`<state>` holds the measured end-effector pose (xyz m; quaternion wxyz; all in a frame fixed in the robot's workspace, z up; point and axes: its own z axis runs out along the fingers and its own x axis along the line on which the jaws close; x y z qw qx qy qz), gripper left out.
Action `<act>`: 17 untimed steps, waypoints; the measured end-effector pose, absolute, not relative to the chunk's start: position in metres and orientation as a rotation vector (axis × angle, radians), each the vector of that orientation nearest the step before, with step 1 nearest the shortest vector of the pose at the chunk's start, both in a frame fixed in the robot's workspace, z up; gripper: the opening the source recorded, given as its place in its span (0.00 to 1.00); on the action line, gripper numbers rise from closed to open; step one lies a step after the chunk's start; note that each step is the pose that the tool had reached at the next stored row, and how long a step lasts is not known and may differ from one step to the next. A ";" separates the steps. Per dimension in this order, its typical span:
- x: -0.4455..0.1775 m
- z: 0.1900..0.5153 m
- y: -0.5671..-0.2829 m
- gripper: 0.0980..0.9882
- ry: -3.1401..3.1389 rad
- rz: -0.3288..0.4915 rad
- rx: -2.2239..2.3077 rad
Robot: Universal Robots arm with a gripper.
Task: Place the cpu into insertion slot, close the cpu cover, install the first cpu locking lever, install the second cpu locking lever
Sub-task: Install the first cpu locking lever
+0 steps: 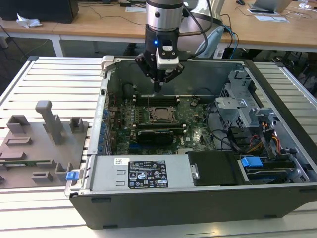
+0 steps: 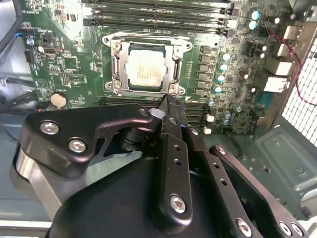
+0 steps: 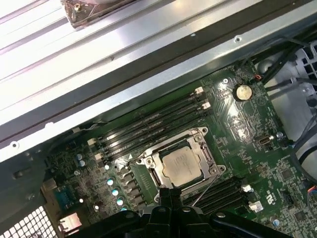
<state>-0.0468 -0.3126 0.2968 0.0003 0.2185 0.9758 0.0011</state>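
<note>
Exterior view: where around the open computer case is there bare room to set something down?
Bare slatted table beyond the grey fixture plate, and past the case on the exterior view's right. Inside the case it's crowded: motherboard, cables, end effector near the cpu.

Our arm (image 1: 165, 17) comes straight down in the exterior view, its gripper (image 1: 157, 87) pointing vertically downward at the end. In the second wrist view we see our black fingers (image 2: 172, 116) pressed flat together, their tips meeting in one narrow point.
</note>
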 end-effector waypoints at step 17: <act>-0.047 0.297 -0.313 0.01 3.137 0.004 0.164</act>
